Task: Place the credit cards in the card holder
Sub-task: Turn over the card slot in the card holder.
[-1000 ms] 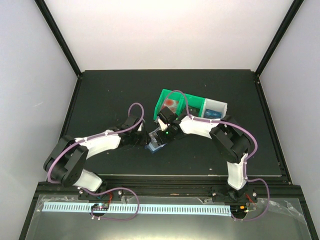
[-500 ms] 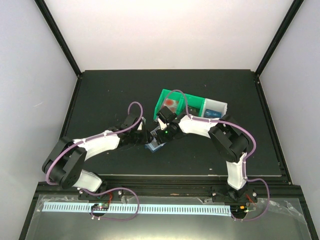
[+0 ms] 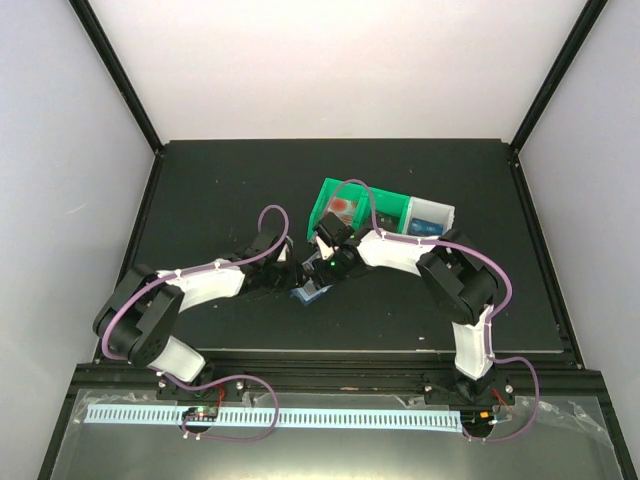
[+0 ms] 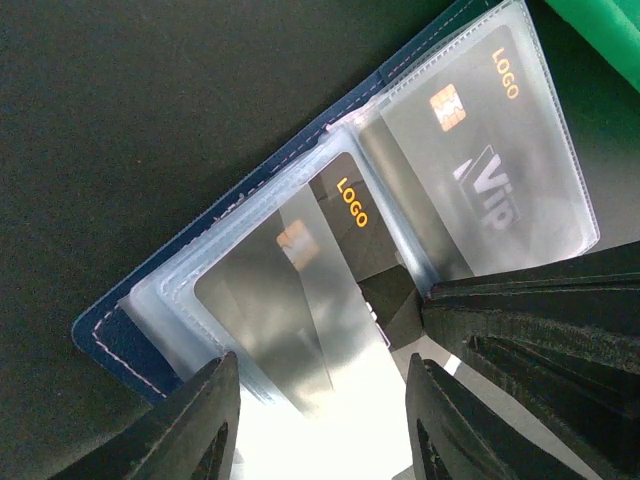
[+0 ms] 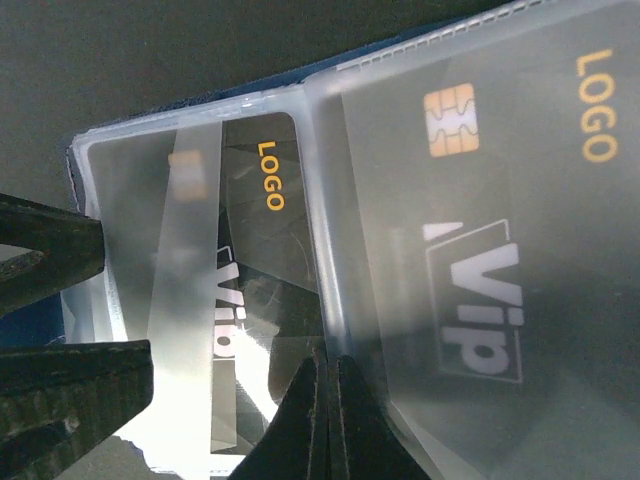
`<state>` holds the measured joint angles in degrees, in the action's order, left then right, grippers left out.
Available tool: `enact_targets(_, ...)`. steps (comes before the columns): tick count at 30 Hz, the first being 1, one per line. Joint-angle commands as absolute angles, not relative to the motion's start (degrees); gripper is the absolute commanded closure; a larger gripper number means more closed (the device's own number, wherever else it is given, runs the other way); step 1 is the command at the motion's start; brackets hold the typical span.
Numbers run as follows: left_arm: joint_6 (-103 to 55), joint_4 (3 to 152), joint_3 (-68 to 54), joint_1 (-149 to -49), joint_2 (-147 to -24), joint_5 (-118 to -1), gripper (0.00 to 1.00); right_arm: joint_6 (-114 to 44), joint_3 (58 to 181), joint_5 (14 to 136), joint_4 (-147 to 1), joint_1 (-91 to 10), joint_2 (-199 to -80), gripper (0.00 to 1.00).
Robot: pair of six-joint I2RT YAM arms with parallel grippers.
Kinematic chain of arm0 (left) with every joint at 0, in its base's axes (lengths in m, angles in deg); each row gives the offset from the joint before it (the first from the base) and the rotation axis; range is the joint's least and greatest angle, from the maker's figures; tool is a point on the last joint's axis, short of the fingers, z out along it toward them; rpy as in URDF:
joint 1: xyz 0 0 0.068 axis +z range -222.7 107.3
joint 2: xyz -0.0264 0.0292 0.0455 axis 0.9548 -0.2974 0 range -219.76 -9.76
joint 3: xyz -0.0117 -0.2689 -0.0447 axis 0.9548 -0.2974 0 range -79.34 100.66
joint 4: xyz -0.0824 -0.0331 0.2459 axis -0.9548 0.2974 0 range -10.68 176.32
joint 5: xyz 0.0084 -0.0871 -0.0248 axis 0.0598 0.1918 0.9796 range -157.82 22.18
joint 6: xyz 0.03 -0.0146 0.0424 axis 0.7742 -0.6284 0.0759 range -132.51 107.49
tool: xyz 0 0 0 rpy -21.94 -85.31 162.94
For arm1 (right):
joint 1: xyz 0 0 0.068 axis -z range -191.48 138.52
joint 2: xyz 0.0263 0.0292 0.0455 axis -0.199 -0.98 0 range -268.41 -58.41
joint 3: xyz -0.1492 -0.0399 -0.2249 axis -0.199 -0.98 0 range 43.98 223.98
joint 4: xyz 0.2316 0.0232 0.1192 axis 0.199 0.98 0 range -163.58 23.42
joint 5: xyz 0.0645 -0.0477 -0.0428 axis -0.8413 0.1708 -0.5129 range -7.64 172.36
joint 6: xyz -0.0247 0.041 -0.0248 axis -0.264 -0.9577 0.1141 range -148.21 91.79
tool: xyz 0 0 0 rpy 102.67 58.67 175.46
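The card holder (image 3: 306,292) (image 4: 105,335) lies open on the black table between both grippers. One black credit card (image 4: 480,150) (image 5: 480,250) sits fully inside a clear sleeve. A second black card (image 4: 330,230) (image 5: 265,230) is partly in the neighbouring sleeve, its near end lost in glare. My left gripper (image 3: 290,278) (image 4: 320,400) is open, its fingers standing either side of that card's near end; whether they touch it is unclear. My right gripper (image 3: 318,272) (image 5: 330,365) is shut, pinching the sleeves' middle fold.
A green tray (image 3: 345,205) (image 4: 605,25) stands just behind the card holder with a red-and-white card (image 3: 342,207) in it. A white tray (image 3: 430,215) adjoins it on the right. Both arms crowd the table's middle.
My left jaws have spread a little and the left arm has shifted slightly. The right gripper has stayed shut in the same spot on the holder.
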<state>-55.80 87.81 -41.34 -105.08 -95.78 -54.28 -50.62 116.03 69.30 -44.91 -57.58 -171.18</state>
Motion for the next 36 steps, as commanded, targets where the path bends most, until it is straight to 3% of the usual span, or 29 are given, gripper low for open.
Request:
enact_targets(1, -56.5, 88.2, -41.2, -105.2, -96.0, -54.9, 0.51, -51.1, 114.9, 72.2, -44.4, -57.6, -175.1, 0.99)
enact_targets(10, -57.0, 88.9, -40.9, -105.2, -96.0, -55.3, 0.5, -51.3, 114.8, 72.3, -44.5, -57.6, -175.3, 0.99)
enact_targets(18, -56.8, 86.9, -40.5, -105.2, -95.2, -54.2, 0.6, -51.3, 114.8, 72.1, -44.6, -57.5, -175.3, 0.99)
enact_targets(36, -56.7, 79.3, -42.0, -105.2, -94.2, -51.0, 0.64, -53.3, 113.4, 66.7, -49.3, -57.6, -171.0, 0.94)
